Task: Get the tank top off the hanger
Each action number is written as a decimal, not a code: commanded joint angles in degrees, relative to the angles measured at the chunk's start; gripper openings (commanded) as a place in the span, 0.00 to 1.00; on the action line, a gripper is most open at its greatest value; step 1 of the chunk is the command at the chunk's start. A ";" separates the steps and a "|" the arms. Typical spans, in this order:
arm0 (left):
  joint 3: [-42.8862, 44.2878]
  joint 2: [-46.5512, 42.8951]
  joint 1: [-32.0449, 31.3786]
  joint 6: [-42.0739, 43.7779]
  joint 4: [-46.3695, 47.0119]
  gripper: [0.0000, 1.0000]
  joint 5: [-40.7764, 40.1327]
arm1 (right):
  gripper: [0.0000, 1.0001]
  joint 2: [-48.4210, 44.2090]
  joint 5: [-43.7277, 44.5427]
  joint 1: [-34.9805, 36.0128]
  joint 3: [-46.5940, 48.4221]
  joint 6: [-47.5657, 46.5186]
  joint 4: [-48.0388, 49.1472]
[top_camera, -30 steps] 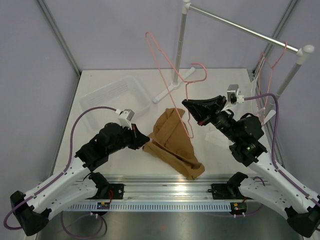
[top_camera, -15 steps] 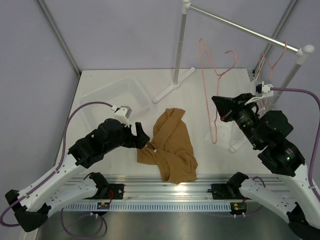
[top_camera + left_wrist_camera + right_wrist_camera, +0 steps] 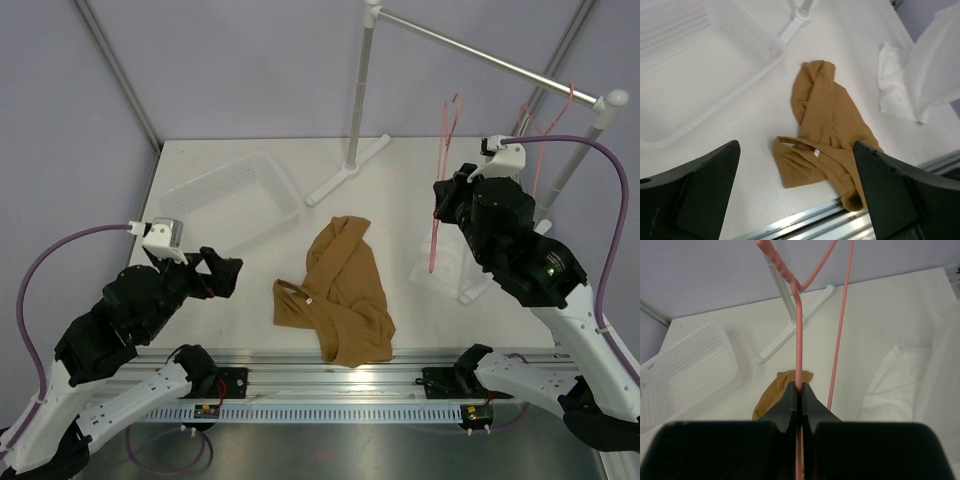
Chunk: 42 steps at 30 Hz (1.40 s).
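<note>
Near the crumpled tank top (image 3: 335,290), right claw (image 3: 799,389) pinches wire hanger (image 3: 798,330).

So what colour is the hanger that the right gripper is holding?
Pink. The hanger shows best in the right wrist view, pinched in the right gripper.

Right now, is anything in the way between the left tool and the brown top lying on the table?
No, nothing visible does. Only bare white table lies between the open left tool and the crumpled tan-brown fabric tank top. The clear plastic basket sits farther back, off that path.
</note>
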 commanded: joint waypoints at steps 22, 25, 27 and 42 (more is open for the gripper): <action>-9.77 -4.43 1.37 3.48 1.66 0.99 -15.15 | 0.00 24.82 2.88 -19.04 27.64 0.98 7.97; -9.77 -3.90 2.42 3.83 2.10 0.99 -14.19 | 0.00 27.63 2.00 -22.21 27.30 2.99 7.36; -9.86 -3.37 4.00 4.18 2.80 0.99 -12.61 | 0.00 28.86 1.82 -23.35 25.37 5.02 7.36; -8.99 -1.18 11.74 4.54 5.70 0.99 -3.20 | 0.58 26.23 -7.58 -23.36 18.67 8.54 9.64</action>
